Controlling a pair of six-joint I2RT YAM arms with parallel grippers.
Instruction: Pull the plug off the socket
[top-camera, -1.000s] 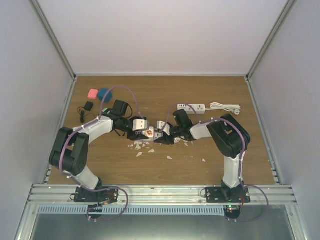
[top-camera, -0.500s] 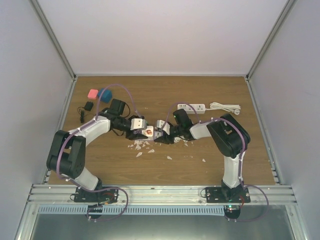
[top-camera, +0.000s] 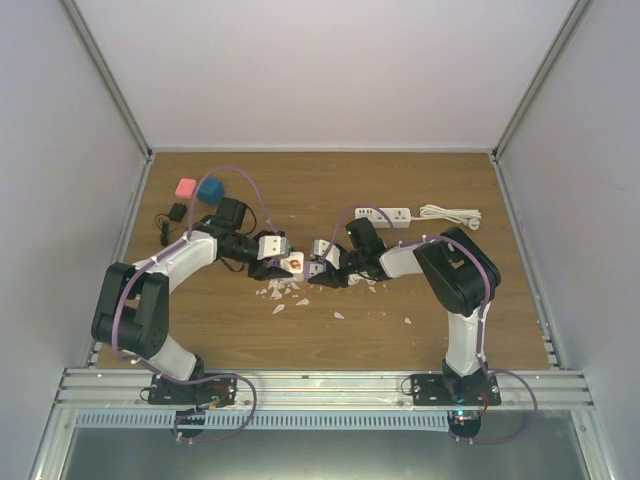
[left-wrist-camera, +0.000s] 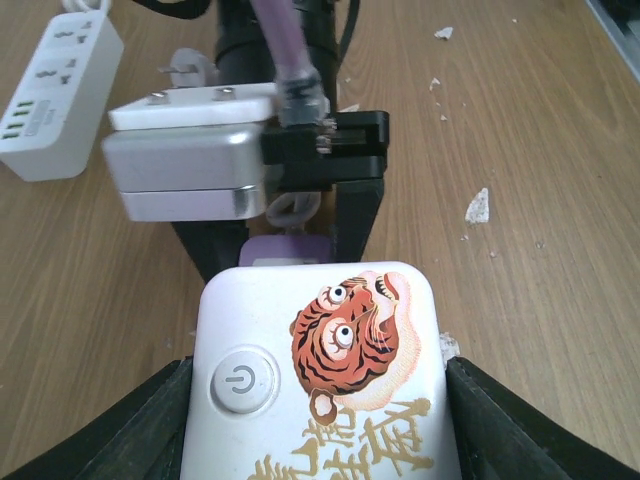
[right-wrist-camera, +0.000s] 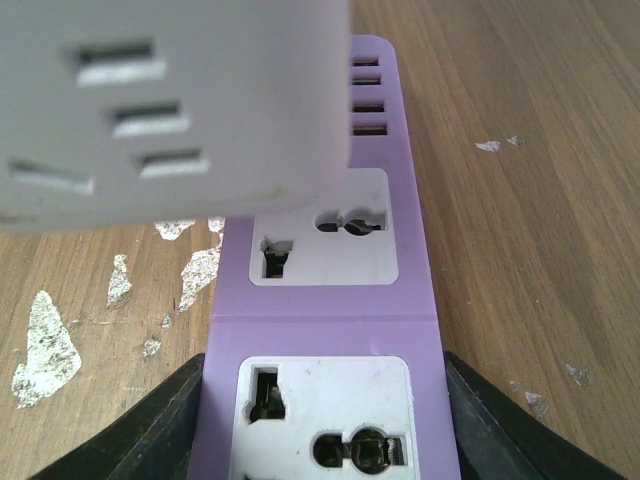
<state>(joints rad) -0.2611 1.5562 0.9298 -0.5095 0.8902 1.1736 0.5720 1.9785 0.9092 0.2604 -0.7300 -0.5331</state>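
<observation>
Jaws on both arms part-spread and gripping: left gripper (left-wrist-camera: 318, 430) clamps the tiger-print plug (left-wrist-camera: 320, 340), right gripper (right-wrist-camera: 325, 420) clamps the purple socket strip (right-wrist-camera: 320, 300), mid table (top-camera: 420, 290). Plug is held above the strip, out of its sockets. White power strip (top-camera: 384, 215) behind, pale flakes (top-camera: 280, 295) nearer.

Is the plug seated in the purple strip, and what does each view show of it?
No, it is out of the sockets.
Left wrist: the white tiger adapter hides its own pins; the bottom edge cuts off its near end.
Right wrist: the same adapter, blurred near the lens, overhangs the purple socket strip but sits in neither outlet; both are uncovered and empty.
Top external: the plug is off to the left with the left gripper, purple showing between the grippers.
</observation>
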